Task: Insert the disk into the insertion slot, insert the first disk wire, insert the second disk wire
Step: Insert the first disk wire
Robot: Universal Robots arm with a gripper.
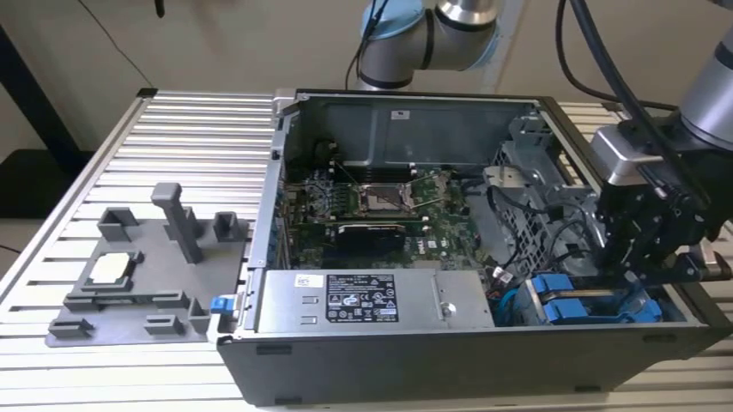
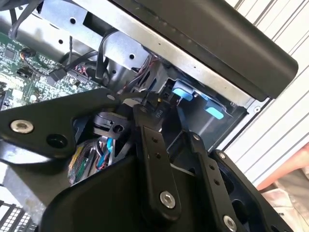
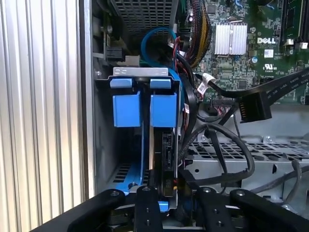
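The disk [image 3: 163, 110] sat in the insertion slot [image 3: 104, 145], in the near corner of the computer case [image 1: 458, 360] on the exterior view's right. The claw [image 2: 157, 104], narrow, seemingly pinched a black disk wire [image 2: 155, 115] by its plug. I judged that it should go in square and straight.

The arm [image 1: 705, 94] reaches from the far side down the exterior view's right, its wrist bent downward. The black gripper [image 1: 638, 275] hangs vertical there, pointing straight down, low and toward the near side.
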